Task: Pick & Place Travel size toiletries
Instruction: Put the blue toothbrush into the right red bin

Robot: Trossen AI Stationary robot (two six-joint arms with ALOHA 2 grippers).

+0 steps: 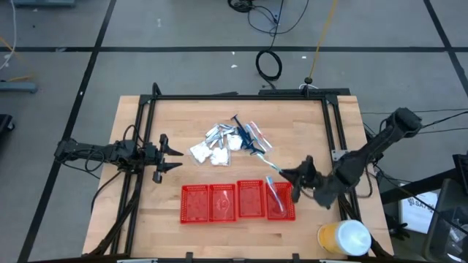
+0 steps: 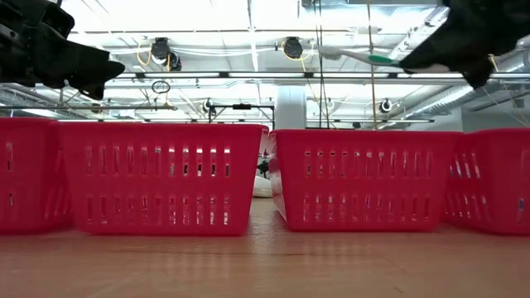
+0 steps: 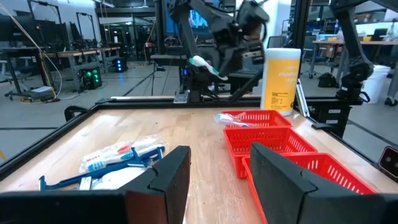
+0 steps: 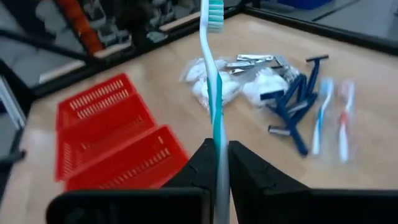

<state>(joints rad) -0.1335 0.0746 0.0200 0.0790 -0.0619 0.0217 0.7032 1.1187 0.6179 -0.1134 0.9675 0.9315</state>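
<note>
Baskets (image 1: 238, 201) sit in a red row along the near part of the desk (image 1: 146, 219), four side by side. The one at the right end (image 1: 281, 201) already has a pale stick lying in it, probably a wrapped toothbrush, though the high view is too coarse to be sure.

Just beside that end basket hangs the right gripper (image 1: 295, 176), its jaws clamped narrow on a toothbrush (image 4: 213, 93). The wrist view shows the white and teal handle pinched at its lower end, bristles pointing away from the fingers. In the high view the brush reaches from the gripper toward the pile, above the desk and not yet over any basket.

The step in hand looks like the carry to a basket. To do it well, the brush should be brought fully over the right-end basket and swung to lie along the basket's length, since a long handle set crosswise would catch on the rim. Lower it inside the walls before opening, so it drops flat instead of bouncing out.

Farther back, mid-desk, lies the pile (image 1: 232, 140): white packets, foil sachets, blue razors (image 4: 296, 102) and two more toothbrushes (image 4: 333, 118).

The left gripper (image 1: 174, 155) waits at the desk's left side, well apart from the pile, jaws part open and empty.
</note>
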